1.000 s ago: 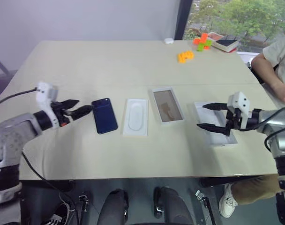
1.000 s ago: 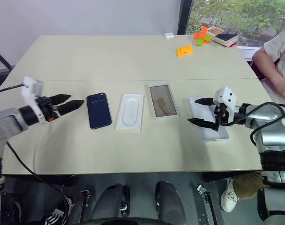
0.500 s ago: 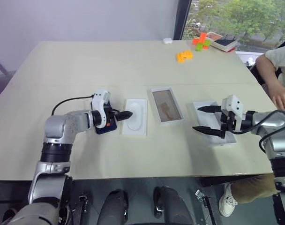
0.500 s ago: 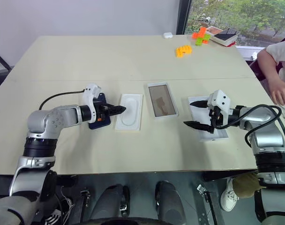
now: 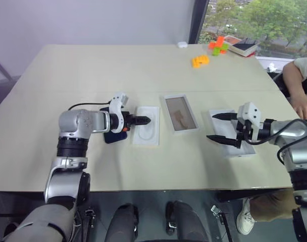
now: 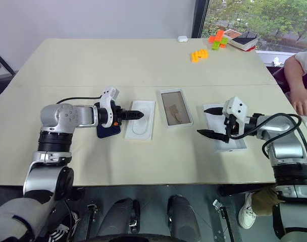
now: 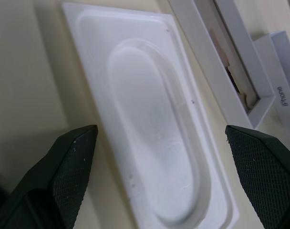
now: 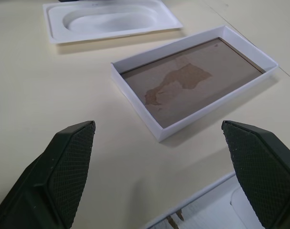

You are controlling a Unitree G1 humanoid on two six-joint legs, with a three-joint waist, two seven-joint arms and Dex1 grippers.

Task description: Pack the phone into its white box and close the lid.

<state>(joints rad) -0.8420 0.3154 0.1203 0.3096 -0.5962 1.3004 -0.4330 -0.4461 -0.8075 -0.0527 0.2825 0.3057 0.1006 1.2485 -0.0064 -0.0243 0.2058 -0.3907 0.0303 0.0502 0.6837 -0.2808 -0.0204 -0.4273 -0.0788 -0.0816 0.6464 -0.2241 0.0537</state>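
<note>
Left claw [image 5: 143, 120] apart, empty, tips over the flat white insert [image 5: 146, 126], wrist above the phone [image 5: 114, 136] on the tabletop [image 5: 93, 70]. Risk: reach overshoots phone, nudges insert into the white box [image 5: 181, 113]. Right claw [image 5: 217, 128] apart over the lid [image 5: 235, 135]; could knock it.

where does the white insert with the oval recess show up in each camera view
Left eye: the white insert lies left of centre, under the left gripper.
Right eye: left of centre.
Left wrist: centre.
Right wrist: along the far edge.
Shared landmark: the white box next to it.
</note>
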